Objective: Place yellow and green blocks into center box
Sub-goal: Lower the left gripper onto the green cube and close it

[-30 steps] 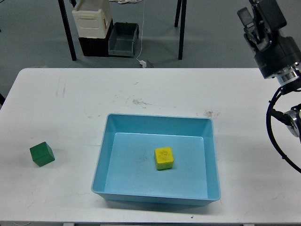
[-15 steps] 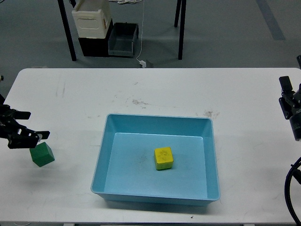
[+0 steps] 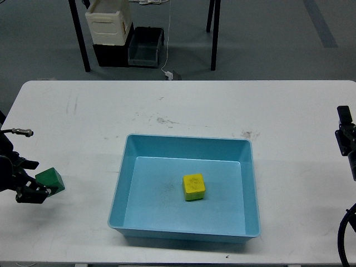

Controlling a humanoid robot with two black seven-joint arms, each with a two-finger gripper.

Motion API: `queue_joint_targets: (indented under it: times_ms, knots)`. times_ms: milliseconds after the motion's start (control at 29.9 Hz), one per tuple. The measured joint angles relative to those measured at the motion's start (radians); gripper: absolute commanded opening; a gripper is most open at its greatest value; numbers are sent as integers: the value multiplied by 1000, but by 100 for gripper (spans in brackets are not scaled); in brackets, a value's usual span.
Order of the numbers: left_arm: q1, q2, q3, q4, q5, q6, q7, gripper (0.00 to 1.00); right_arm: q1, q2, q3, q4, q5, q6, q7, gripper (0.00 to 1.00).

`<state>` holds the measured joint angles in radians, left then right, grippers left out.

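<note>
Left gripper [image 3: 34, 181], having swung in from the counter's [image 3: 183, 105] edge a second ago, now brackets the green block [image 3: 50, 182] with fingers wide, while the yellow block [image 3: 193, 187] already rests inside the blue box [image 3: 119, 186].

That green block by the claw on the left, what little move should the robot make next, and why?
Probably close the left claw on the green block and lift it. The claw's fingers sit right at the block, which is on the table outside the blue box, while the yellow block already lies inside. Whether the fingers already grip it is hard to tell.
</note>
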<state>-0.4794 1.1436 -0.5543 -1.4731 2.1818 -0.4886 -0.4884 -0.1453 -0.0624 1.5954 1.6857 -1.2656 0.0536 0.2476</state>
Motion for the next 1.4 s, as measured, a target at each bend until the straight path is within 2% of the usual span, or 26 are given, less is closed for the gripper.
queue_joint_targets:
  times_ms: [301,535,601,635,668,969,1403]
  knots:
    - [-101,-81,111,111,0,0,0,100,-23,1,4,0,0,-14,2,97]
    - [-116,-114,139,158,0,0,0,97,-35,1,5,-1,2,-27,3,97]
    - [-118,-121,154,179,0,0,0,92,-36,1,5,-1,2,-28,3,97]
    - [-119,-126,158,186,0,0,0,85,-36,1,5,-1,2,-28,3,97]
    - [-120,-129,161,192,0,0,0,82,-36,1,5,0,2,-28,3,97]
    - [-123,-145,192,248,0,29,0,77,-36,1,6,0,2,-29,3,97]
    - [-123,-160,194,298,0,36,0,24,-39,1,6,-1,2,-35,3,97]
